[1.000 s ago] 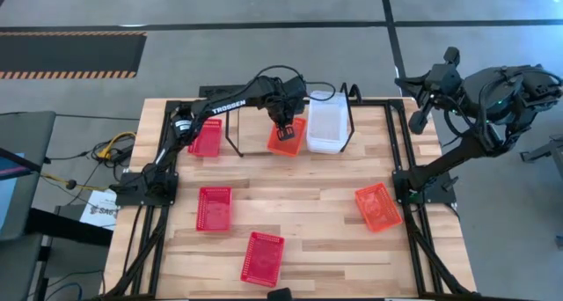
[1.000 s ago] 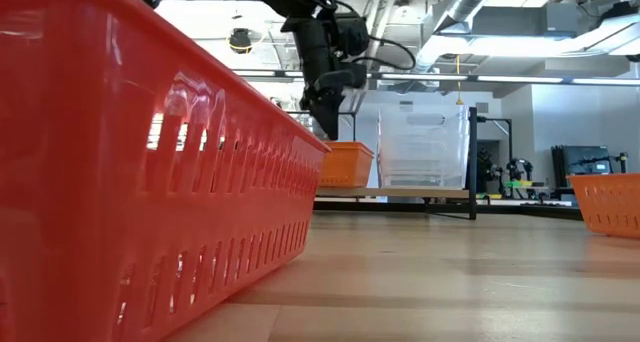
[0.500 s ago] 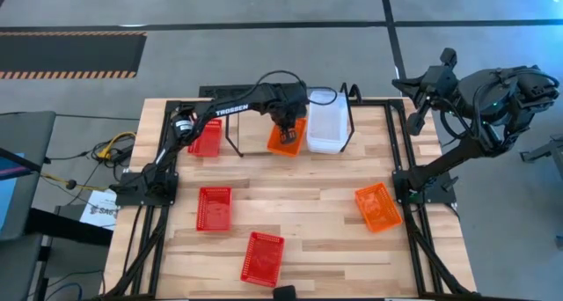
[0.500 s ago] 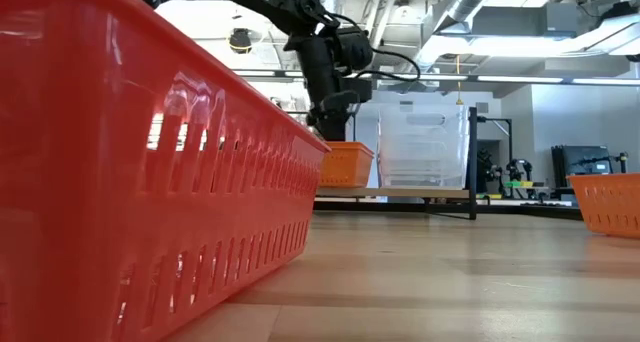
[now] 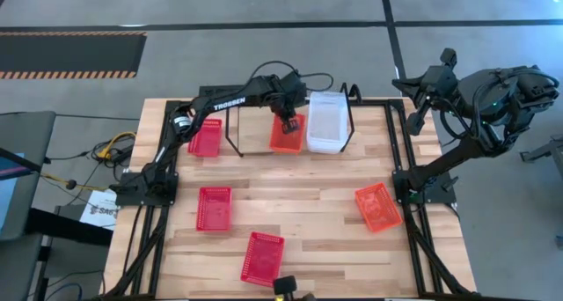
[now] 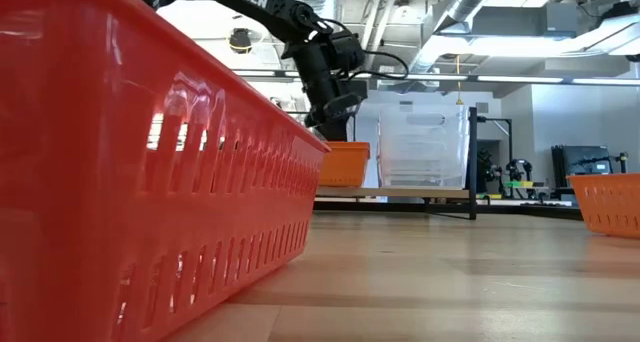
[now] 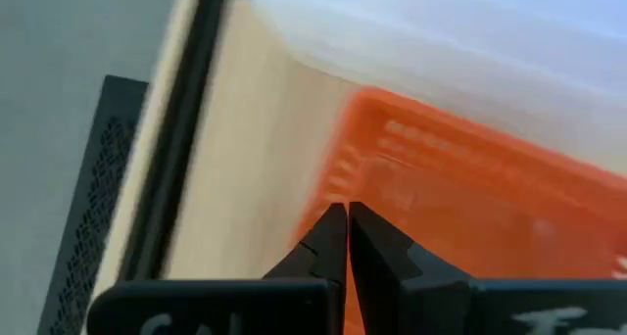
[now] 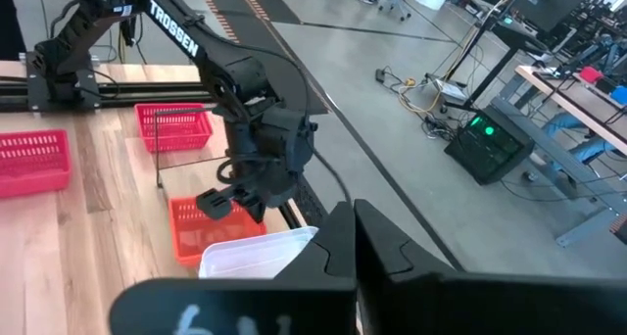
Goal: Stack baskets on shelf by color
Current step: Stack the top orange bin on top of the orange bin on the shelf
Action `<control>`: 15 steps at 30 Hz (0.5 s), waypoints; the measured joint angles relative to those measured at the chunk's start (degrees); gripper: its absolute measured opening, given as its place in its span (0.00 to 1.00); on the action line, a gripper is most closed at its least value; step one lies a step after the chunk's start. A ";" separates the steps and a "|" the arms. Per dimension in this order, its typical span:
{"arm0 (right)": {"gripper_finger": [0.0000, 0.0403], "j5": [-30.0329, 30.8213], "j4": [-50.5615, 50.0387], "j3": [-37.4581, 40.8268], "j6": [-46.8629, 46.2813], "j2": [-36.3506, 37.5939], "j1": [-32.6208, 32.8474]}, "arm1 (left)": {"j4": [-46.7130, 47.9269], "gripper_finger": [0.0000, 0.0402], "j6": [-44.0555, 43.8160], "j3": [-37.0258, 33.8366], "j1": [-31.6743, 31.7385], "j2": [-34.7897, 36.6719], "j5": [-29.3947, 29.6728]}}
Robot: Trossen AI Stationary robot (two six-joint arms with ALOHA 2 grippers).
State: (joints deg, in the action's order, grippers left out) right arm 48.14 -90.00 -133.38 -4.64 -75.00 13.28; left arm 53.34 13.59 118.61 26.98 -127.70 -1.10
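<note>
Orange rectangular plastic mesh basket (image 5: pixel 286 134) sits on the low black-framed wooden shelf (image 5: pixel 351 109), upper centre of the high view, just beside the translucent clear basket (image 5: pixel 325 122) on its right. Red mesh basket (image 5: pixel 205 137) at the shelf's left end, well apart.

Left gripper (image 5: pixel 286 120) over the orange basket's far end, fingers pressed together with nothing visible between them. Right gripper (image 8: pixel 345 223) parked off the table's upper right corner, fingers likewise closed.

Handling guess:
- Light, thin-walled and a bit flexible, so likely to skate on the wooden board if nudged.
- Best taken by pinching a short-side rim wall (the mesh slots give some bite). A long wall would probably bow.
- Stiff enough to nest without crushing.

View differences:
- Low view shows no gap between the left gripper and the orange rim. The high view cannot separate those heights.
- Left wrist view gives the closed fingertips, with the orange wall beyond them.
- Only the high view shows all that remains on the table: two more red baskets (image 5: pixel 214 207) lower left and one orange basket (image 5: pixel 378 206) lower right.
</note>
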 joint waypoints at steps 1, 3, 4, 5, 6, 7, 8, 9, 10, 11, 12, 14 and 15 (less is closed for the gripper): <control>0.02 0.02 -0.01 0.00 0.00 0.00 0.00 | 0.48 0.00 0.77 0.00 -0.40 0.00 -0.18; 0.02 0.02 -0.02 0.00 0.00 0.00 0.00 | 0.49 0.00 1.66 0.00 -1.19 0.00 -0.41; 0.02 0.03 -0.02 0.00 0.00 0.00 0.00 | 0.49 0.00 1.91 0.00 -1.65 0.00 -0.71; 0.02 0.05 -0.02 0.00 0.00 0.00 0.00 | 0.47 0.00 2.54 0.00 -2.03 0.00 -1.27; 0.02 0.08 -0.02 0.00 0.01 0.00 0.01 | 0.46 0.00 3.46 0.00 -2.35 0.00 -1.67; 0.02 0.10 0.00 0.00 0.02 0.00 0.02 | 0.40 0.00 4.45 0.00 -2.65 0.00 -1.63; 0.02 0.12 -0.01 0.00 0.00 0.00 0.00 | 0.18 0.00 5.21 0.00 -2.79 0.00 -1.42; 0.02 0.16 -0.02 0.00 0.02 0.00 0.02 | -0.02 0.00 5.48 0.00 -2.84 0.00 -1.35; 0.02 0.16 -0.01 0.00 0.01 0.00 0.01 | -0.09 0.00 5.52 -0.01 -2.78 0.00 -1.24; 0.02 0.16 -0.02 0.00 0.02 0.00 0.01 | -0.89 0.00 5.50 -0.50 -2.53 0.04 -1.21; 0.02 0.16 -0.01 0.00 0.02 0.00 0.01 | -1.75 0.00 5.41 -1.13 -2.18 0.09 -1.16; 0.02 0.16 0.00 0.00 0.02 0.00 0.02 | -2.43 0.00 4.63 -2.36 -1.11 0.09 -1.19; 0.02 0.15 -0.02 0.00 0.02 0.00 0.01 | -2.70 0.00 4.11 -2.98 -0.43 0.09 -1.40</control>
State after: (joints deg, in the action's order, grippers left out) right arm 48.28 -90.02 -133.38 -4.63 -75.00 13.29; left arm 50.64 17.71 115.63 26.55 -127.61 -2.51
